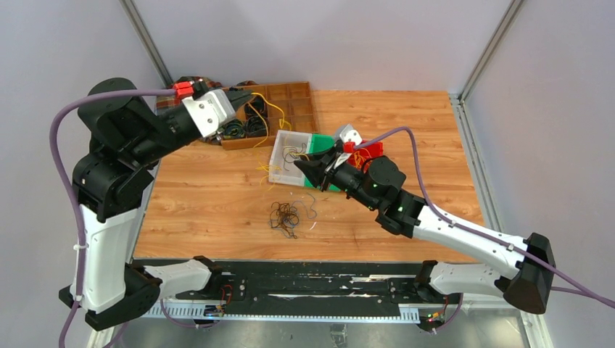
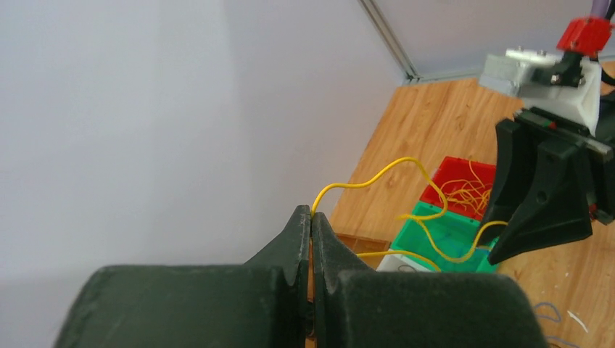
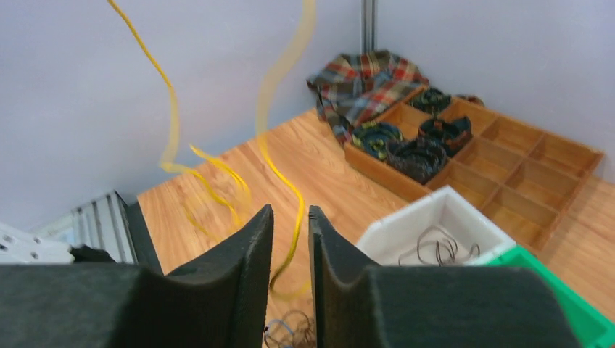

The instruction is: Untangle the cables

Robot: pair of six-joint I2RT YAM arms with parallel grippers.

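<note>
My left gripper [image 1: 246,95] is raised over the wooden tray and shut partway along a thin yellow cable [image 1: 271,109], pinched at the fingertips [image 2: 312,212]. The yellow cable [image 2: 377,174] arcs down toward the bins and my right gripper [image 1: 299,165]. In the right wrist view the right jaws [image 3: 290,210] stand a little apart, and the yellow cable [image 3: 281,170] hangs in the gap without being pinched. A small tangle of black and blue cables [image 1: 284,215] lies on the table below.
A white bin [image 1: 278,161] holds a few black wires [image 3: 435,250]. A green bin [image 2: 435,217] and a red bin [image 2: 453,168] with yellow wires stand beside it. A wooden compartment tray [image 1: 290,98] with black coils and a plaid cloth [image 3: 366,76] sit at the back left.
</note>
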